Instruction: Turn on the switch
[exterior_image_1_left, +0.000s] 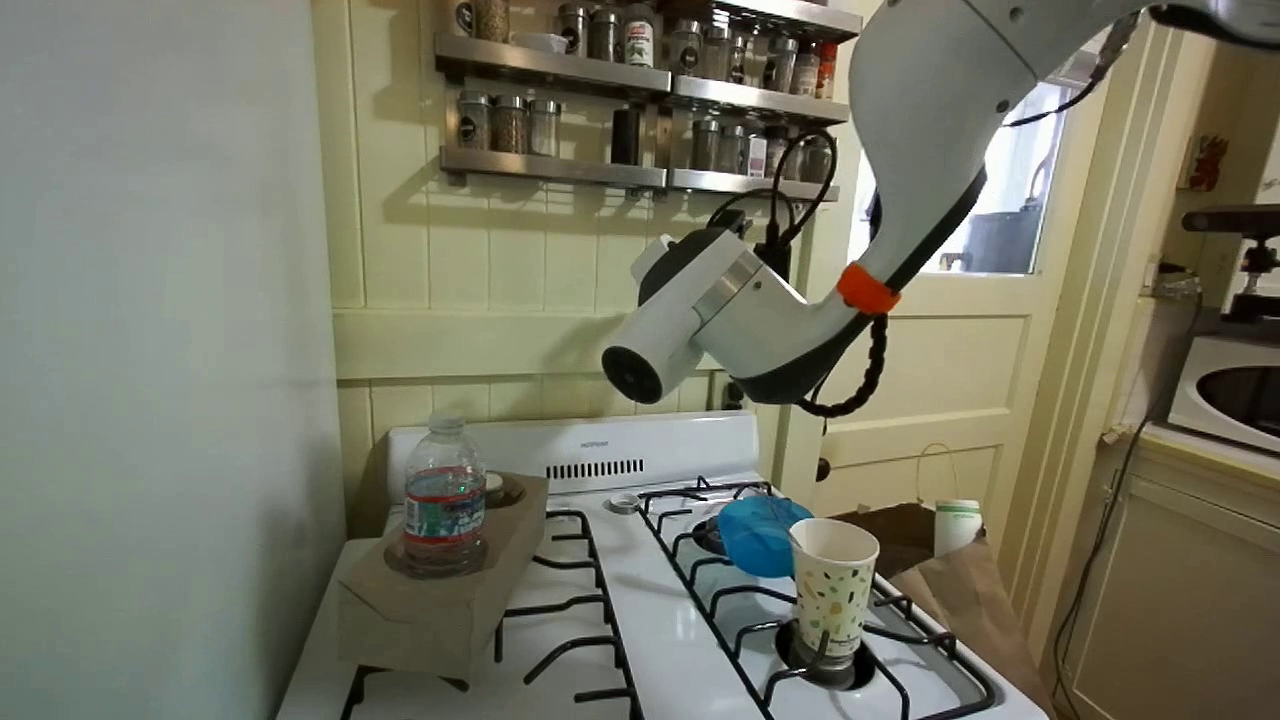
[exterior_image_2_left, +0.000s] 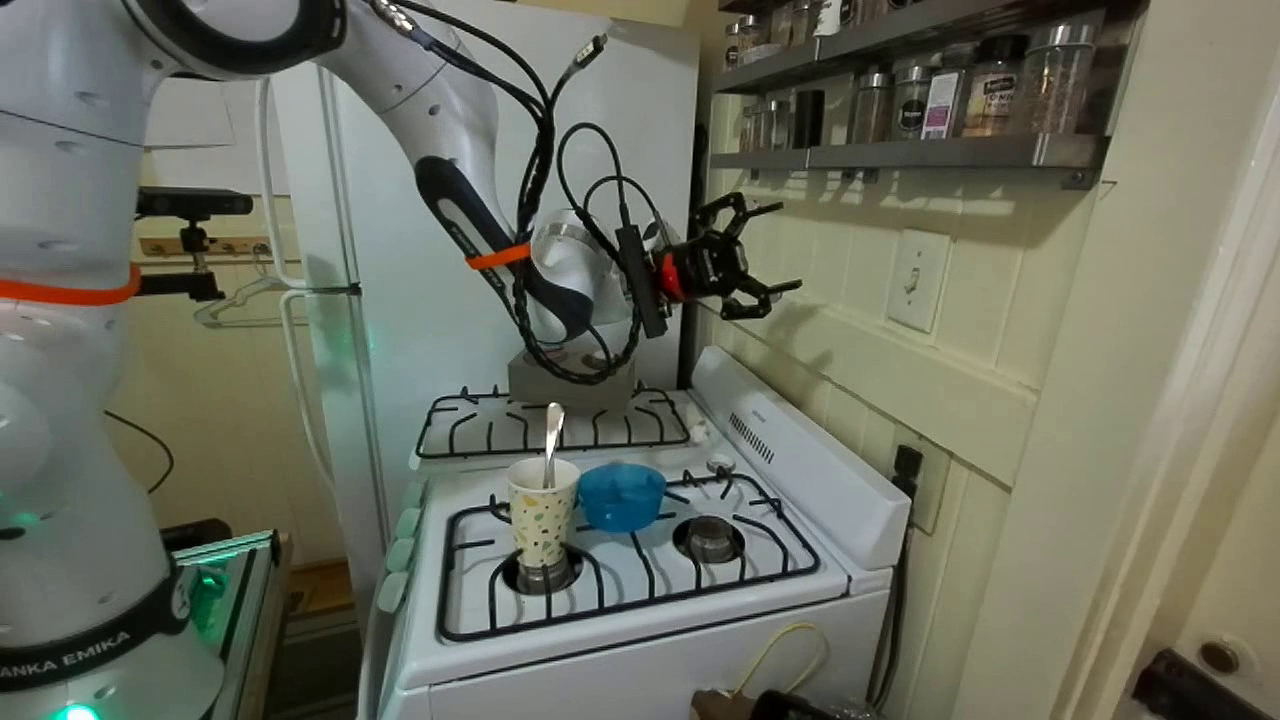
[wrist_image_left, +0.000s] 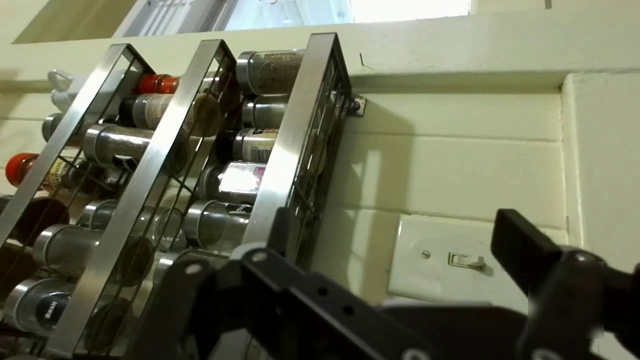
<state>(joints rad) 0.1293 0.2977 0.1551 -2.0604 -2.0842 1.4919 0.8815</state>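
The switch is a white wall plate with a small toggle, on the pale wall below the spice racks in an exterior view. It also shows in the wrist view, where its toggle leans toward the picture's right and the right finger covers part of the plate. My gripper is black, open and empty, its fingers pointing at the wall, apart from the switch. In the wrist view its two fingertips stand wide apart, with the toggle seen between them. In an exterior view the arm's wrist hides the gripper, and the switch is out of sight.
Steel spice racks with jars jut from the wall above, close to the left finger in the wrist view. Below is a white stove with a paper cup, a blue bowl and a box bearing a bottle.
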